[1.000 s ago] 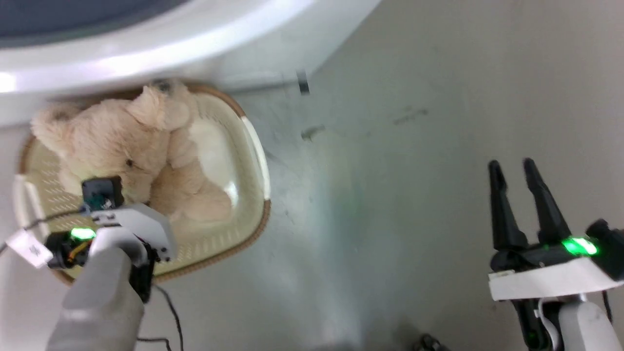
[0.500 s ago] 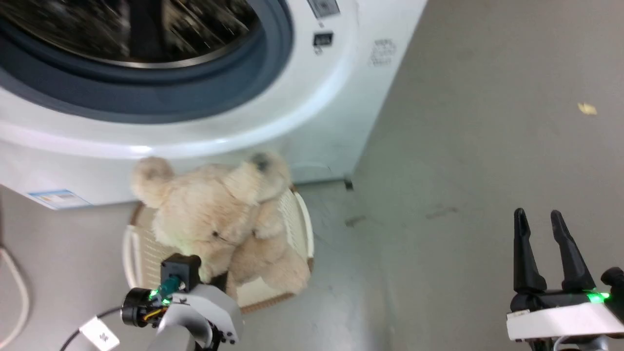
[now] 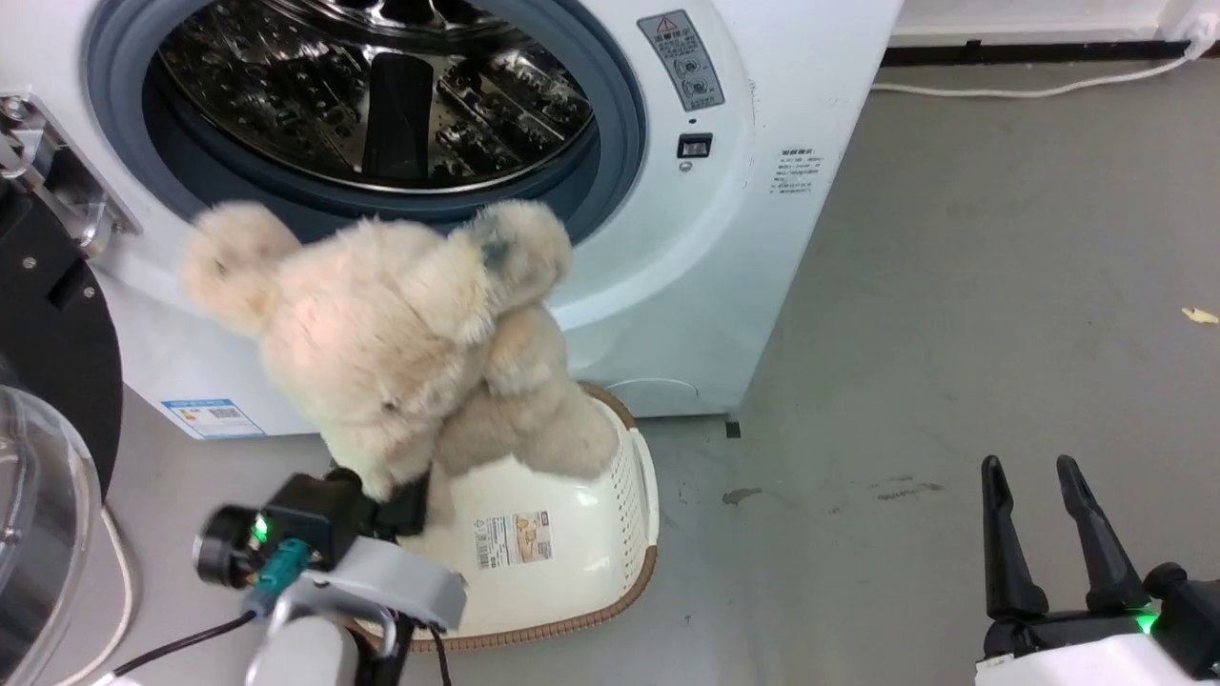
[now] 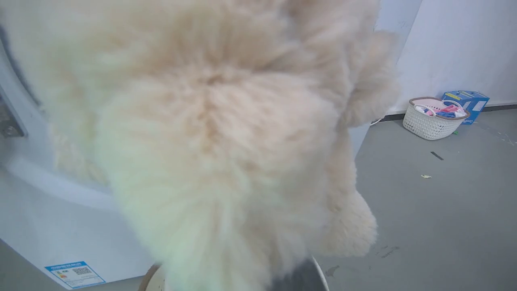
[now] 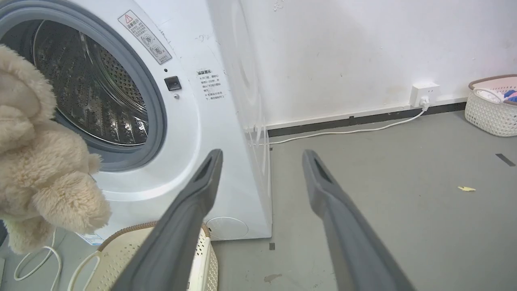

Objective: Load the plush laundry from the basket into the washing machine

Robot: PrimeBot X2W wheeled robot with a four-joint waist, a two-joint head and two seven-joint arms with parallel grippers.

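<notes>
Grey floor (image 3: 953, 286) before the washing machine (image 3: 743, 248); left gripper (image 3: 408, 503) clamped on the plush laundry (image 3: 381, 324); right gripper (image 3: 1028, 464) spread apart.

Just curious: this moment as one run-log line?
left gripper: shut on plush laundry | held above basket | washing machine: door open | right gripper: open

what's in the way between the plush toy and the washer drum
Nothing visible. The plush laundry, held by the left gripper, hangs before the open drum of the washing machine; its door is swung aside.
</notes>
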